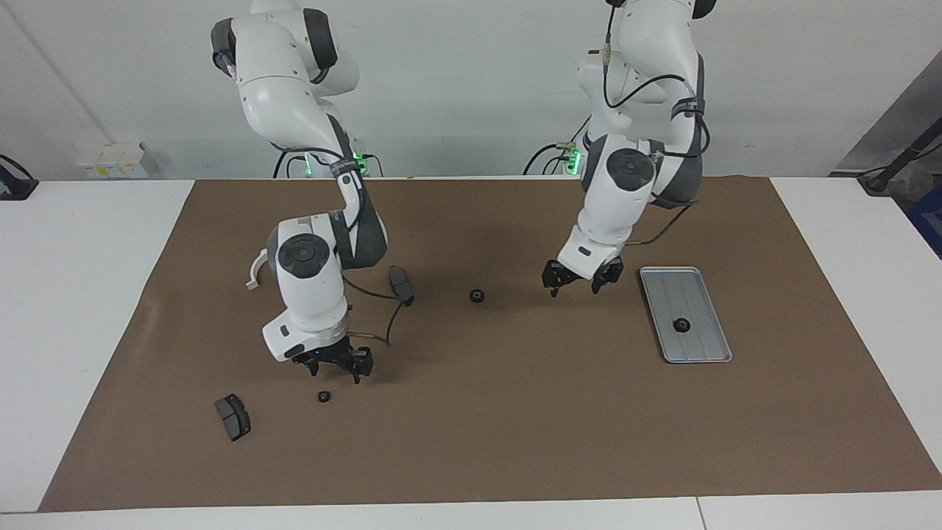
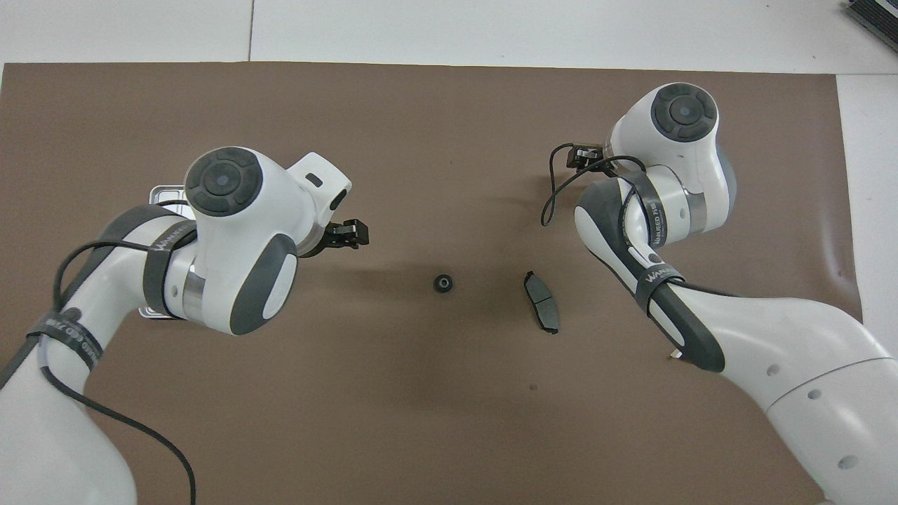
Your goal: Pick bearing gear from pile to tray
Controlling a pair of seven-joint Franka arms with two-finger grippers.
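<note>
Left fingers point(image 1: 581, 283) hang spread beside tray point(image 1: 699, 352) holding one gear point(image 1: 682, 324).

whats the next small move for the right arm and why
Probably lower the right gripper onto the small gear just under it and close: its fingers look spread, that gear lies loose on the mat, and only one gear is in the tray.

Three gears point(image 1: 477, 296), two pads point(image 1: 232, 417), one bracket point(image 1: 254, 269), one tray point(image 1: 705, 353)
</note>
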